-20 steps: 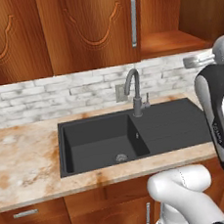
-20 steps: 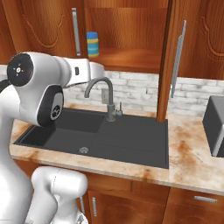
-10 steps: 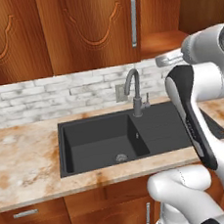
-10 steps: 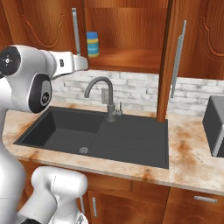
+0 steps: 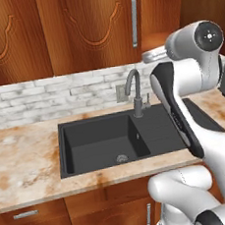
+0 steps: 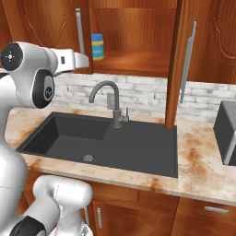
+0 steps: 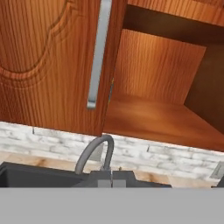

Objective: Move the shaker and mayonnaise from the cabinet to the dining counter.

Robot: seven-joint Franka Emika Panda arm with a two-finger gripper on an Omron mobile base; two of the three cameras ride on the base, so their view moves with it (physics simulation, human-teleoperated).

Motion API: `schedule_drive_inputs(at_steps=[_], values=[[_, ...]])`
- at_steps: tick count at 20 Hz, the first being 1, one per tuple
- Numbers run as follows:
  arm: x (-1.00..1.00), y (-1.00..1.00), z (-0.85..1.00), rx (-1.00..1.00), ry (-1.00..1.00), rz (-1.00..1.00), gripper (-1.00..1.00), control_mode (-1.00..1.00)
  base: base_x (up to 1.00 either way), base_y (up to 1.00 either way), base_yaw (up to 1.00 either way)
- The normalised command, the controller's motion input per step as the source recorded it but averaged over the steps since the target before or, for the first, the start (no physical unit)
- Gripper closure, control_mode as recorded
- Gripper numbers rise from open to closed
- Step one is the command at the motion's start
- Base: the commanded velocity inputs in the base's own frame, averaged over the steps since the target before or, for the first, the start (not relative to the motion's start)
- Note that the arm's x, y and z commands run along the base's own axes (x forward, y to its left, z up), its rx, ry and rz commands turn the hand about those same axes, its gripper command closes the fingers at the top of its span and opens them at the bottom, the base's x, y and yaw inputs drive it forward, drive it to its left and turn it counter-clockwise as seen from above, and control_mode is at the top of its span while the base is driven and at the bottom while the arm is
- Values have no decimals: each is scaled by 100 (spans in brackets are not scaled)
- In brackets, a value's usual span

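Left base view: my arm is raised over the sink (image 5: 113, 141) toward the open cabinet (image 5: 170, 14). Right base view: the mayonnaise (image 6: 97, 46) sits on the cabinet shelf, just beyond my clenched, empty jaws. Hand view: bare shelf ahead; I'd open first, then approach level.

Cabinet (image 6: 138, 41) glossy wood; sink (image 6: 101, 143) matt black

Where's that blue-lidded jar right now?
In the right base view the jar stands on the open cabinet's shelf, at its left end, above and left of the faucet.
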Motion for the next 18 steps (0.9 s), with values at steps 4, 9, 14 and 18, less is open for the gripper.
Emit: schedule_drive_inputs(at_steps=[4,9,14,18], values=[[29,24,4,0,0,0,-100,-100,0,0,0],[24,20,9,0,0,0,-100,-100,0,0,0],[27,2,14,0,0,0,-100,-100,0,0,0],[29,0,17,1,0,0,-100,-100,0,0,0]])
